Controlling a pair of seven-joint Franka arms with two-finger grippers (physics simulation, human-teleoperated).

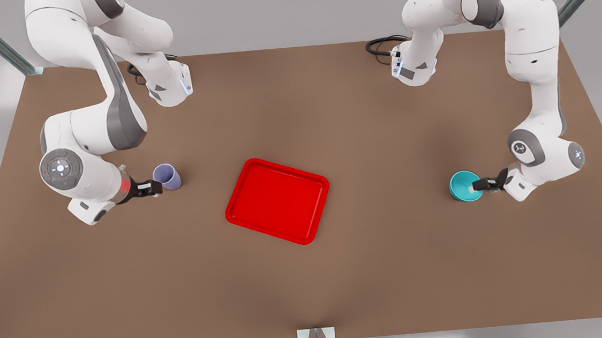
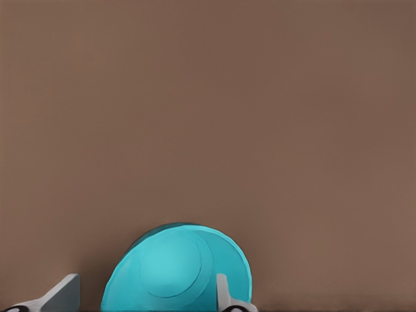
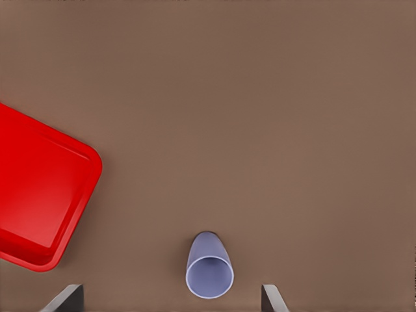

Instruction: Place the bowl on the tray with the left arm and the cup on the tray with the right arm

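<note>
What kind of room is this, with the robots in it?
Probably a robot test bench, drawn by a computer. Two white arms reach over a bare brown table that holds just a red tray, a teal bowl and a purple cup. Grey walls stand behind.

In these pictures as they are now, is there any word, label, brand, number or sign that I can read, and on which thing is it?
None can be read.
Flat red rectangular tray, small round teal bowl, pale lavender cup, brown table: no text.
White-and-grey robot arm at the front view's right: a small round mark on its grey joint cap, too small to read.
Arm at the front view's left: a round cap with small lights, no words.
</note>
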